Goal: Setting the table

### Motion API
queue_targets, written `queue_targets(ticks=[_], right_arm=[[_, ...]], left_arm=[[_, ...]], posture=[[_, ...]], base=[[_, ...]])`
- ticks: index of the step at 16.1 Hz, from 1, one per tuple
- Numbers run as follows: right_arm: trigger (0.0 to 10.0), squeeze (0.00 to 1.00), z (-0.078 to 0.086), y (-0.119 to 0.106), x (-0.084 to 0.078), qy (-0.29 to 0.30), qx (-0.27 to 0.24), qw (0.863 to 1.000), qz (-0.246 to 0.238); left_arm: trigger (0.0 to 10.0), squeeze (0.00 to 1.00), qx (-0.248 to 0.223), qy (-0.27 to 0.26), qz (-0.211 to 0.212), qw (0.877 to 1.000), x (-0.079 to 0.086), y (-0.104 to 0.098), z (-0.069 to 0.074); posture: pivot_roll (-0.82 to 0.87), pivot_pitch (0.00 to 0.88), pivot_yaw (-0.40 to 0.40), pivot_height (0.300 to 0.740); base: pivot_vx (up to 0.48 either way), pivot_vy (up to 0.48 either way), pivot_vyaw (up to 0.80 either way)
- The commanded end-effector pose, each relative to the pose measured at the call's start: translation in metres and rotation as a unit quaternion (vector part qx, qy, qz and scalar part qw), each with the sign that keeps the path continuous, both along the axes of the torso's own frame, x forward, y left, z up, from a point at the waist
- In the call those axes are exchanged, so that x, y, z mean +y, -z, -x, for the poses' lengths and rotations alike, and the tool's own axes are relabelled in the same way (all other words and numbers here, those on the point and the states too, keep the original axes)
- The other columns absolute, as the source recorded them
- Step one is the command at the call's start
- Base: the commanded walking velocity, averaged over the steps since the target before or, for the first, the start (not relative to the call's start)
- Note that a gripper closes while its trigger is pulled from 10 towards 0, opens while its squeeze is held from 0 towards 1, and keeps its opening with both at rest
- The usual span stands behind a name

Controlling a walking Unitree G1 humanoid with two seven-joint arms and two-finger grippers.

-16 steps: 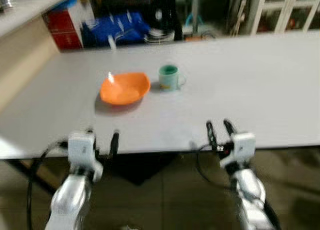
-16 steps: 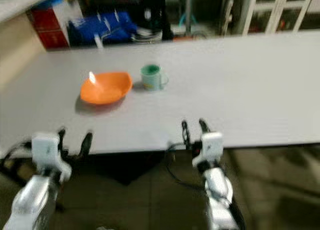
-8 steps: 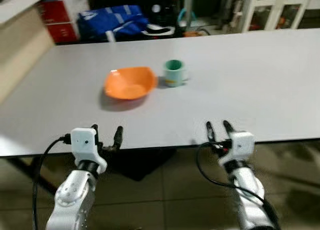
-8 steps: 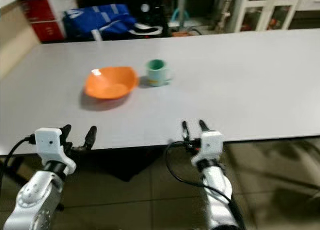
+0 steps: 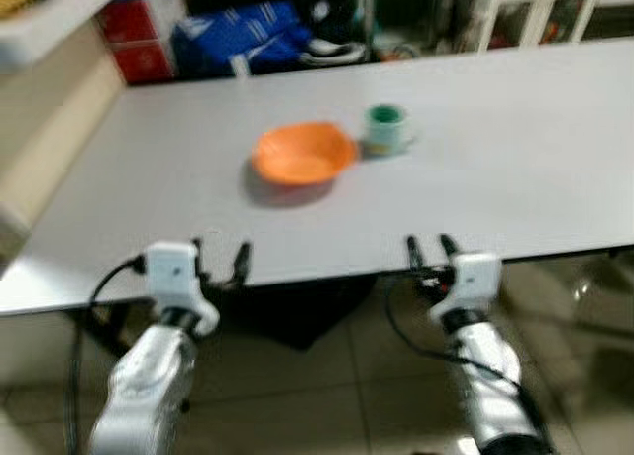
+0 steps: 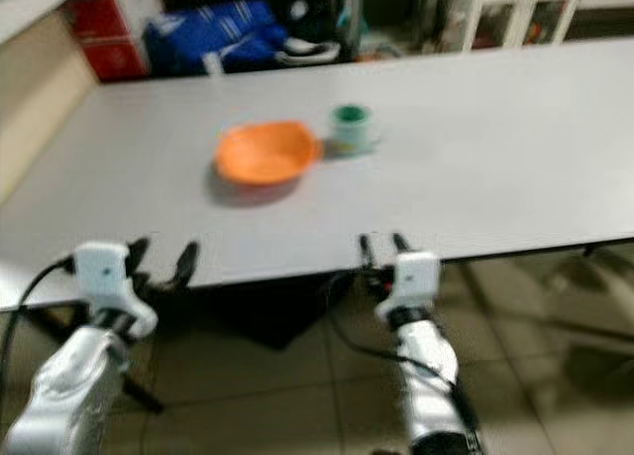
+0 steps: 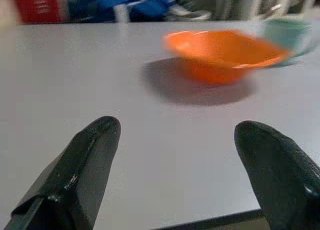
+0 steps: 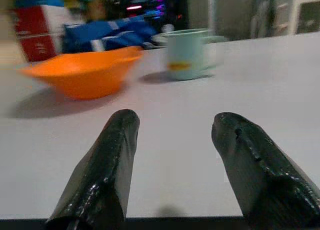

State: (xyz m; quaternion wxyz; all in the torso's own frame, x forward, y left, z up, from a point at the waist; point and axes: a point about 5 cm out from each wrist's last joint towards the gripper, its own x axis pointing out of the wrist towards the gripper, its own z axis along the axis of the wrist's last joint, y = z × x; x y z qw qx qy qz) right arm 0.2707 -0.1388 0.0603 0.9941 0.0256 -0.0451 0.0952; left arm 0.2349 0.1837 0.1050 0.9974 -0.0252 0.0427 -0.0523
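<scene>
**Both end effectors empty at the worktop's near edge, dishes ahead**

The left end effector (image 5: 220, 256) hovers at the near edge of the pale grey, smooth matte worktop (image 5: 515, 168), its two long black fingers spread wide and holding nothing. The right end effector (image 5: 428, 249) sits at the same edge, fingers parted more narrowly, also empty.

The shallow orange plastic bowl (image 5: 302, 154) with its wavy, roughly squared rim stands well forward of both, out toward the middle of the worktop. It lies ahead and somewhat right of the left end effector, ahead and left of the right one, so it falls between the two arms; the left looks slightly nearer to it. Just beside the bowl, on its right and a little farther back, stands the small pale green ceramic mug (image 5: 385, 128), upright, cylindrical and glossy, its handle turned away from the bowl. The mug lies almost straight ahead of the right end effector, which seems the better arm for it. Neither dish has a marked long axis; the bowl's thin flared rim would likely suit a pinch grip.
</scene>
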Motion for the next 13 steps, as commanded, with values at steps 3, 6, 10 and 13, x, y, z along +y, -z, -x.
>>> queue_targets(ticks=[3,6,10,13], right_arm=[[10.0,0.00,-0.0029,-0.0011,0.0003,0.000,0.000,1.000,0.004],[10.0,0.00,0.0000,0.0026,0.0034,-0.003,0.006,1.000,0.001],[10.0,0.00,0.0007,0.0034,0.0034,-0.004,0.006,1.000,0.002],[10.0,0.00,0.0020,0.0038,0.0019,-0.003,0.006,1.000,0.003]], left_arm=[[10.0,0.00,-0.006,-0.002,-0.005,1.000,0.0049,-0.0070,-0.0050],[10.0,0.00,-0.006,-0.005,-0.008,1.000,0.0074,-0.0092,-0.0058],[10.0,0.00,-0.002,-0.003,-0.007,1.000,0.0069,-0.0094,-0.0087],[10.0,0.00,-0.002,0.000,-0.010,1.000,0.0060,-0.0098,-0.0123]], posture=[[-0.09,0.000,0.118,0.740],[-0.09,0.000,0.122,0.740],[-0.10,0.000,0.122,0.740],[-0.10,0.000,0.122,0.740]], base=[[0.000,0.479,0.00],[0.000,0.480,0.00],[0.000,0.480,0.00],[0.000,0.480,0.00]])
